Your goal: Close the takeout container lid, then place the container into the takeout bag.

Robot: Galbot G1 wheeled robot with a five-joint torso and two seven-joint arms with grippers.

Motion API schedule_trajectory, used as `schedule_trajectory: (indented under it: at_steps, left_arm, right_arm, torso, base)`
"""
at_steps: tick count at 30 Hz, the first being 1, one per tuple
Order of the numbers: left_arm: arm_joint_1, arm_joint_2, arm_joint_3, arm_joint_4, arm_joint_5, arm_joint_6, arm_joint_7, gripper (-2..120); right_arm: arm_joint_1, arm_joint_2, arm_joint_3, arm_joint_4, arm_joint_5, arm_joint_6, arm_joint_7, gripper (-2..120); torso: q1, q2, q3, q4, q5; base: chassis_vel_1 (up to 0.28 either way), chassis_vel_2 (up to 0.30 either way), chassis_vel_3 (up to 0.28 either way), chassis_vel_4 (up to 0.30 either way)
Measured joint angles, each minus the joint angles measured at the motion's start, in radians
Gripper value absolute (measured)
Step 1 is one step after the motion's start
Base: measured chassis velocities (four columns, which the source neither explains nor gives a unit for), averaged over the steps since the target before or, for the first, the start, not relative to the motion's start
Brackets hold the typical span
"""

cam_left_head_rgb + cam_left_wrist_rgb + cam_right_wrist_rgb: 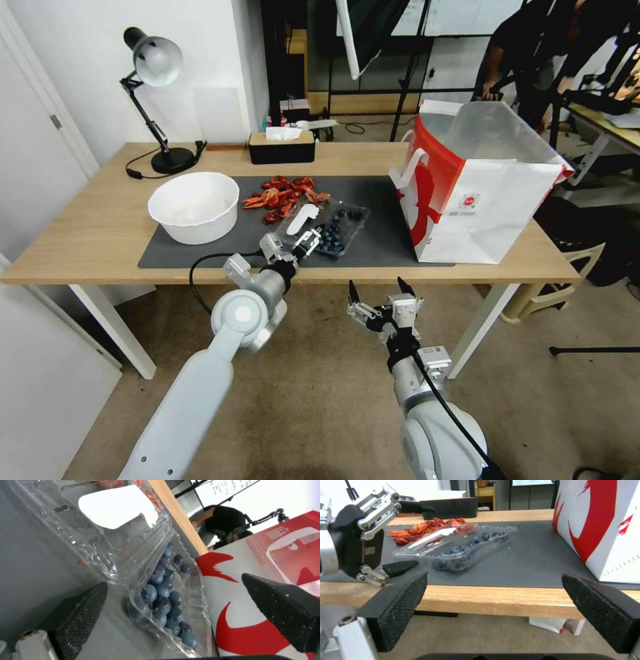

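Note:
The takeout container (337,233) lies open on the grey mat, dark blueberries in its base (163,597). Its lid (303,219), clear with a white sticker (113,507), is folded out beside the base on the side toward the bowl. My left gripper (308,240) is open at the container's near corner, one finger on either side of the base (174,579); the right wrist view shows it (426,536) wide open beside the lid (430,538). The right gripper (380,293) hangs open in front of the table's front edge (494,575). The takeout bag (480,193) stands open at the right.
A white bowl (193,207) sits on the mat's left end, with red crawfish shells (283,193) just behind the container. A black tissue box (281,147) and a desk lamp (157,100) stand at the back. The table's front edge (486,600) lies between my right gripper and the container.

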Motion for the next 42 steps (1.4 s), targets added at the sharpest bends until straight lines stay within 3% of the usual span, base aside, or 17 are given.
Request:
schedule_trajectory:
  at_steps: [11, 22, 42]
  left_arm:
    - [-0.013, -0.009, 0.018, 0.011, -0.020, 0.000, 0.008, 100]
    - [-0.023, -0.014, 0.025, 0.010, -0.041, -0.026, 0.059, 100]
    - [0.019, -0.049, 0.096, -0.052, 0.004, -0.032, 0.056, 100]
  right_arm:
    - [-0.008, 0.000, 0.003, 0.000, -0.004, 0.004, 0.000, 100]
    - [-0.011, 0.000, 0.004, -0.010, -0.008, 0.008, 0.000, 100]
    - [-0.018, 0.000, 0.004, -0.011, -0.014, 0.014, 0.002, 100]
  torso:
    - [0.000, 0.000, 0.000, -0.0001, -0.0003]
    - [0.000, 0.000, 0.000, 0.0000, -0.0001]
    - [0.000, 0.000, 0.000, 0.0000, 0.0000]
  base:
    - [0.000, 0.000, 0.000, 0.000]
    - [0.000, 0.000, 0.000, 0.000]
    - [0.000, 0.000, 0.000, 0.000]
